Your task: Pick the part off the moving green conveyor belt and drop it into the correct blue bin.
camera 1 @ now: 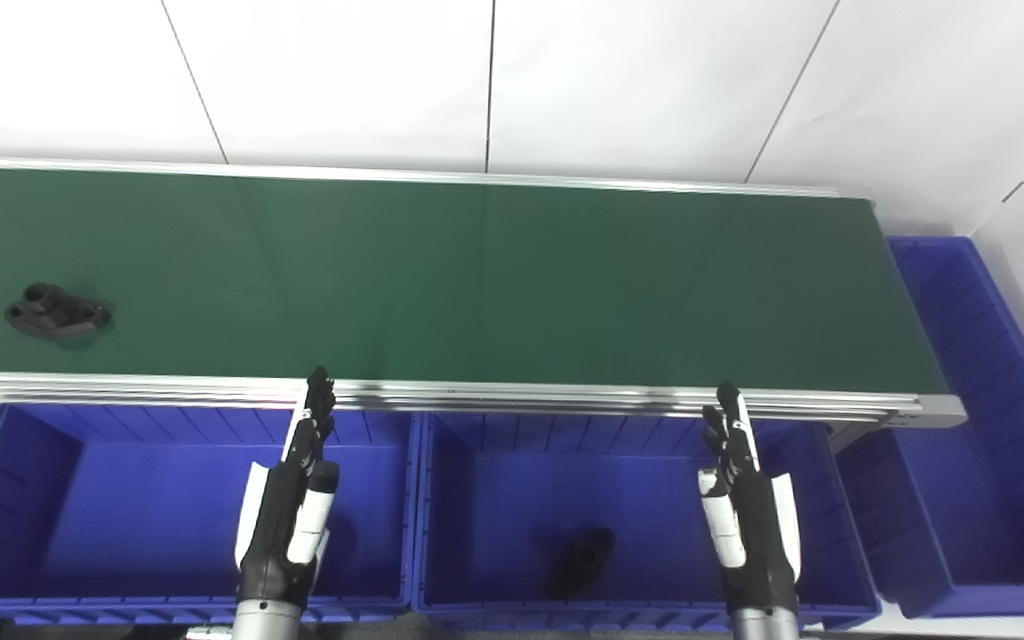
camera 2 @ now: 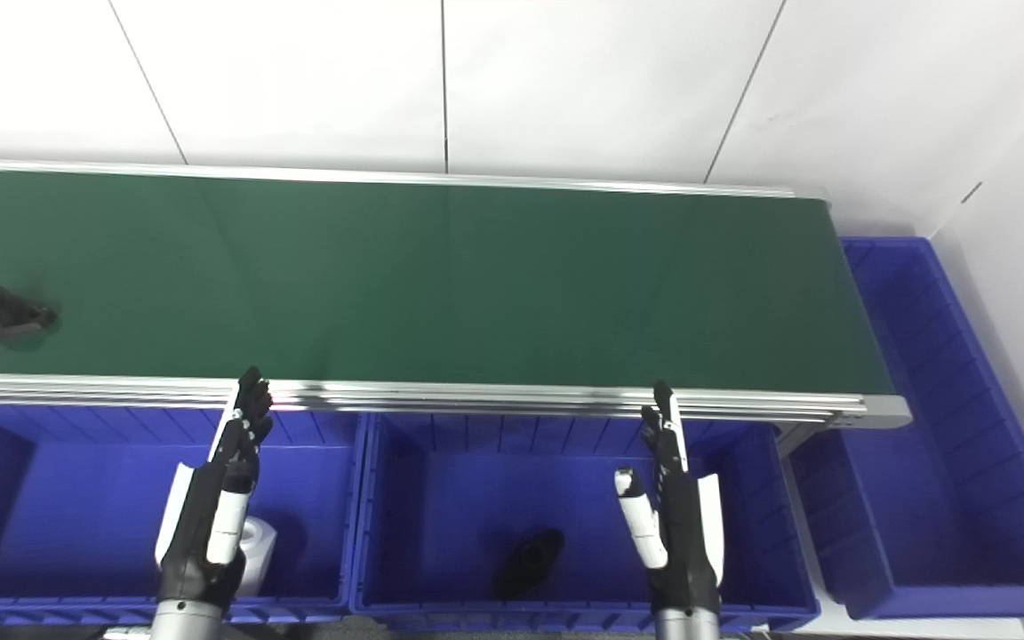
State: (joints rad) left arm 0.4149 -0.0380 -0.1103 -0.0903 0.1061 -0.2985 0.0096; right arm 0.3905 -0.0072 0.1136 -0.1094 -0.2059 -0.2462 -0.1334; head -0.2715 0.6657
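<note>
A black part (camera 1: 57,313) with two raised bosses lies on the green conveyor belt (camera 1: 476,276) near its left end. My left hand (camera 1: 292,498) hovers above the left blue bin (camera 1: 23,498), fingers straight and apart, holding nothing, well to the right of the part. My right hand (camera 1: 743,502) is open too, above the right side of the middle blue bin (camera 1: 476,480). Both hands point toward the belt's near rail. A black part (camera 1: 580,560) lies on the floor of the middle bin. A white part (camera 2: 254,542) shows in the left bin, behind my left hand.
A third blue bin (camera 1: 974,427) stands at the belt's right end, running away from me. The belt's aluminium rail (camera 1: 512,396) runs between the bins and the belt. White wall panels stand behind the belt.
</note>
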